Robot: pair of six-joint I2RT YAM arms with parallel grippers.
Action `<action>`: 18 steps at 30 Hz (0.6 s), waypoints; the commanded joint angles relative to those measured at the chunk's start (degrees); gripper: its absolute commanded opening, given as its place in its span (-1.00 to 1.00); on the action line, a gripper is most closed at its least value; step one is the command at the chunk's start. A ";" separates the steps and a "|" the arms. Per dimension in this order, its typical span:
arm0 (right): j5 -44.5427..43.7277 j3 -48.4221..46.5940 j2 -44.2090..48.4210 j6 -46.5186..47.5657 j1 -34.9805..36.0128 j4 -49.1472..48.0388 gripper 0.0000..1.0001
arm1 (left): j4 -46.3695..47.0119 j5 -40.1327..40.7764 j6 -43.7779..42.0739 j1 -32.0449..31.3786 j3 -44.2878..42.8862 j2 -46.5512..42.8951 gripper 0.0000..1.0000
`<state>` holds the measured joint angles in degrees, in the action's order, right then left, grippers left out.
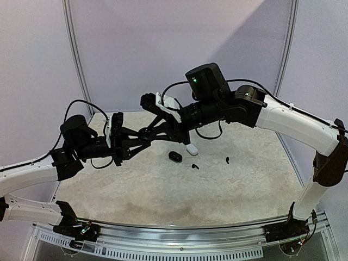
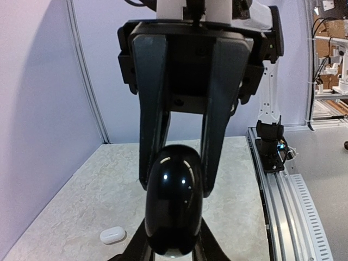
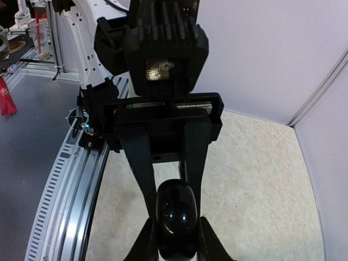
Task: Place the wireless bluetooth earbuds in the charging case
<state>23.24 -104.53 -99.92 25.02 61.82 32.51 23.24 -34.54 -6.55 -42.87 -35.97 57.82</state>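
Note:
A glossy black charging case hangs in mid-air above the table, gripped from both ends. My left gripper is shut on its near end, and my right gripper is shut on the opposite end. From the top camera the two grippers meet tip to tip, left gripper and right gripper. Two small black earbuds lie loose on the table to the right of the grippers. No earbud shows inside the held case.
A second black case and a white case lie on the mottled table under the right arm. The white case also shows low left in the left wrist view. A metal rail runs along the near edge.

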 commanded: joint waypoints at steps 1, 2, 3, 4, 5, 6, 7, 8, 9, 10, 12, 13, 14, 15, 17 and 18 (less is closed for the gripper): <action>-0.54 0.49 -0.16 0.01 0.18 0.35 -1.00 | 1.37 -0.79 0.56 -0.81 -1.39 0.36 -0.56; -0.63 0.47 -0.18 0.03 0.15 0.36 -1.00 | 1.36 -0.79 0.62 -0.81 -1.39 0.35 -0.56; -0.53 0.51 -0.30 0.03 0.20 0.36 -1.00 | 1.43 -0.86 0.70 -0.81 -1.39 0.28 -0.56; -0.49 0.43 -0.34 0.03 0.17 0.36 -1.00 | 1.52 -0.87 0.74 -0.81 -1.39 0.30 -0.56; -0.46 0.39 -0.36 0.03 0.21 0.39 -1.00 | 1.61 -0.94 0.74 -0.81 -1.39 0.28 -0.56; -0.48 0.34 -0.36 0.03 0.16 0.36 -1.00 | 1.67 -0.96 0.82 -0.81 -1.45 0.27 -0.56; -0.61 0.38 -0.36 0.10 0.19 0.49 -1.00 | 1.71 -0.93 0.83 -0.81 -1.47 0.27 -0.55; -0.72 0.34 -0.36 0.16 0.18 0.53 -1.00 | 1.72 -0.96 0.90 -0.81 -1.48 0.27 -0.53; -0.86 0.37 -0.36 0.24 0.19 0.58 -1.00 | 1.72 -1.03 0.95 -0.81 -1.48 0.28 -0.51; -0.98 0.38 -0.36 0.36 0.21 0.66 -1.00 | 1.72 -1.16 1.07 -0.81 -1.49 0.27 -0.51; -1.08 0.38 -0.43 0.43 0.15 0.70 -1.00 | 1.71 -1.39 1.22 -0.81 -1.50 0.27 -0.48; -1.14 0.38 -0.41 0.47 0.22 0.71 -1.00 | 1.79 -1.47 1.27 -0.81 -1.52 0.27 -0.46; -1.24 0.38 -0.37 0.47 0.19 0.78 -1.00 | 1.78 -1.61 1.27 -0.81 -1.54 0.27 -0.44; -1.27 0.30 -0.37 0.47 0.18 0.80 -1.00 | 1.80 -1.72 1.27 -0.81 -1.55 0.27 -0.44; -1.27 0.29 -0.32 0.47 0.22 0.85 -1.00 | 1.88 -2.05 1.27 -0.81 -1.50 0.34 -0.44; -1.23 0.31 -0.28 0.47 0.18 0.83 -1.00 | 1.97 -2.14 1.27 -0.81 -1.46 0.36 -0.44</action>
<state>22.98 -104.53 -99.92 25.17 61.82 32.56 23.35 -35.27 -5.67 -42.87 -35.97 57.84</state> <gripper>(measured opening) 0.212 0.279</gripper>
